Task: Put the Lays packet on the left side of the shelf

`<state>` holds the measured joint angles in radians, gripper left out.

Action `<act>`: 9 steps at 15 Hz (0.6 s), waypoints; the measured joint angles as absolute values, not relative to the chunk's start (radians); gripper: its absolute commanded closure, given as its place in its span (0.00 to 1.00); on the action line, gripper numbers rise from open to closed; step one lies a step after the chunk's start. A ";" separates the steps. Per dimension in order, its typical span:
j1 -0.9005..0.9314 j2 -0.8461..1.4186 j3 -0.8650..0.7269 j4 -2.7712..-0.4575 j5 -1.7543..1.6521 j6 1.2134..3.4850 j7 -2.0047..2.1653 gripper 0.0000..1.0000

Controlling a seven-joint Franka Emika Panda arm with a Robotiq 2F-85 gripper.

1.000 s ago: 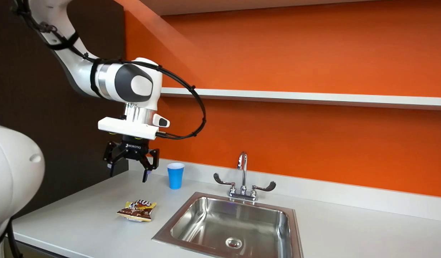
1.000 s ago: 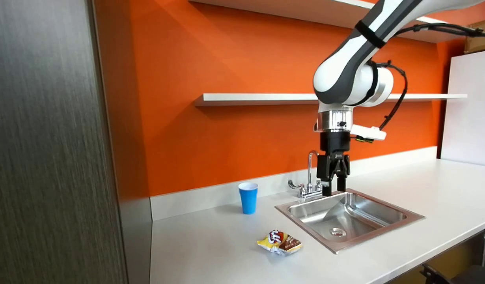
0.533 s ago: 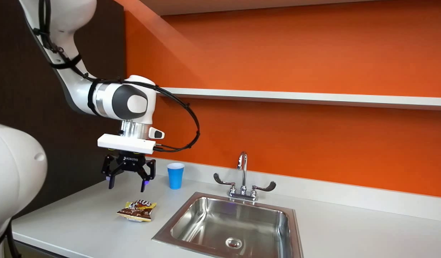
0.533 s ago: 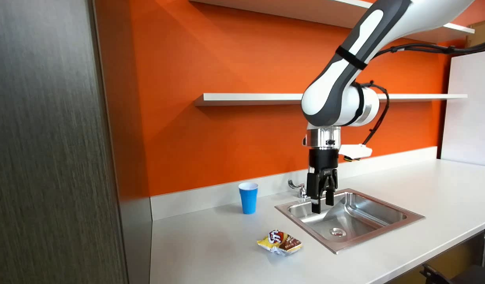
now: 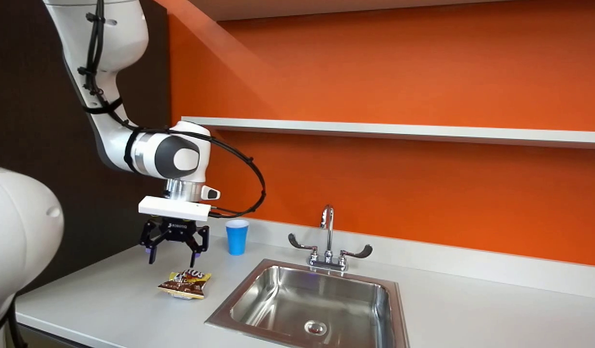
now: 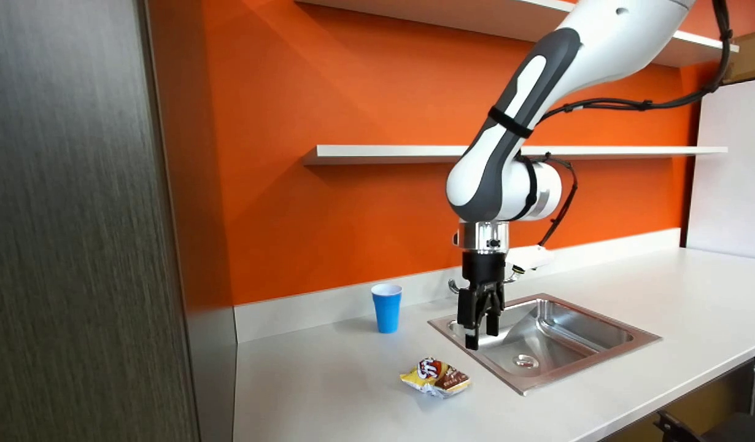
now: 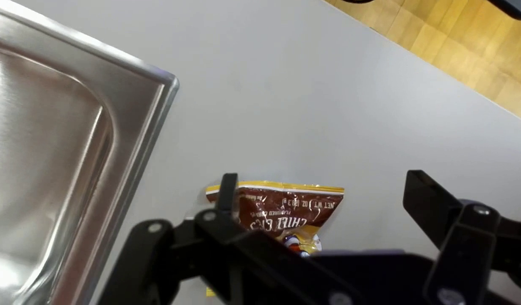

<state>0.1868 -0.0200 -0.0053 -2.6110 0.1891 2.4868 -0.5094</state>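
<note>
The Lays packet [image 5: 184,285] is a crinkled brown and yellow packet lying on the countertop, left of the sink; it shows in both exterior views [image 6: 436,379]. The white shelf [image 5: 394,129] runs across the orange wall above the counter, and its left end shows in an exterior view [image 6: 377,153]. My gripper [image 5: 172,263] is open and empty, pointing down, above the counter and apart from the packet [image 6: 482,339]. In the wrist view the packet [image 7: 281,207] appears nearer the left finger of the gripper [image 7: 322,176], which partly hides it.
A blue cup [image 5: 237,239] stands near the backsplash, behind the packet. A steel sink [image 6: 574,368] with a faucet [image 5: 328,237] lies to the right. A dark panel [image 6: 89,233] bounds the left side. The counter's front edge shows in the wrist view [image 7: 430,67].
My gripper has come down, and in an exterior view it has also shifted left, closer to the packet. It stays open. The packet and cup have not moved.
</note>
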 measured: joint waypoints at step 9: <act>0.147 0.165 0.063 -2.471 0.197 2.514 -0.530 0.00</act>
